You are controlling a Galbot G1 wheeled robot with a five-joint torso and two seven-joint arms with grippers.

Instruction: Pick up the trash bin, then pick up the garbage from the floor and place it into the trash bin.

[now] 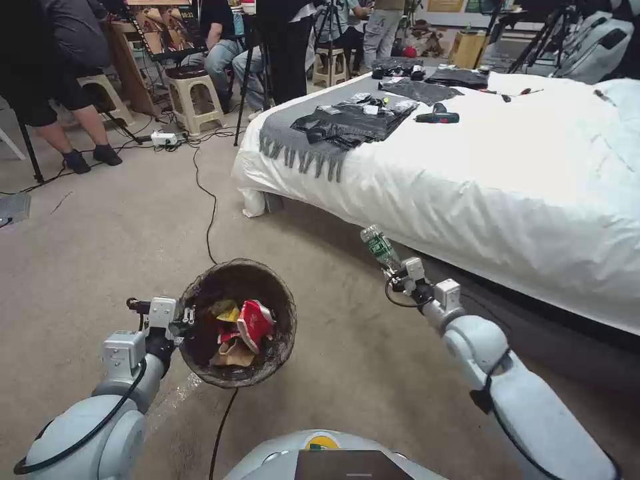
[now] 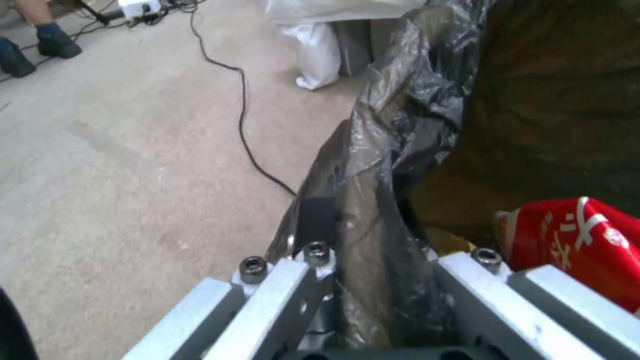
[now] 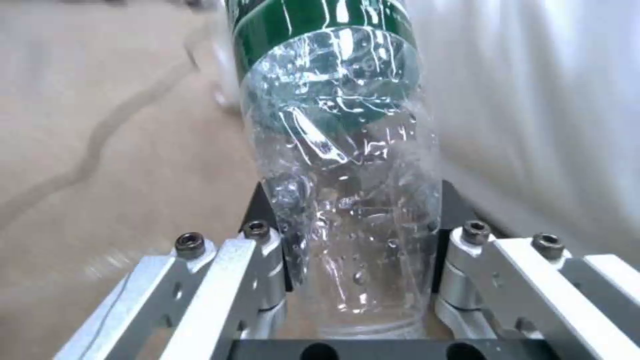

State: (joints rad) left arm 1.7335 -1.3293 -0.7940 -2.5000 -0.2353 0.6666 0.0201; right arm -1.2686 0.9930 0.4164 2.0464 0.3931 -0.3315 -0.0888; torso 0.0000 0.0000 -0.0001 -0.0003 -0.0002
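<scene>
Head view: your left end effector point(image 1: 189, 316) is clamped on the near-left rim of the trash bin point(image 1: 280, 347), which sits low at left-centre over the carpet. Inside the bin lie a crushed red-and-white carton point(image 1: 254, 323), a yellow wrapper point(image 1: 225, 310) and a crumpled tan paper bag point(image 1: 233, 354). Your right end effector point(image 1: 395, 274) is out to the right, beside the bed point(image 1: 507, 180), gripping a clear plastic bottle point(image 1: 380, 247) that tilts up and to the left.

Left wrist view: the fingers straddle the bag-covered rim, one outside, one inside. The dark liner point(image 2: 373, 165) is wrinkled and glossy. White characters show on the red carton point(image 2: 580, 245); you cannot read them. A black cable point(image 2: 243, 125) crosses the floor beyond.

Right wrist view: both fingers press the dented bottle point(image 3: 347, 165) near its base. Its green label point(image 3: 313, 20) carries no legible writing. The white bedsheet point(image 3: 547, 100) hangs just beside it.
</scene>
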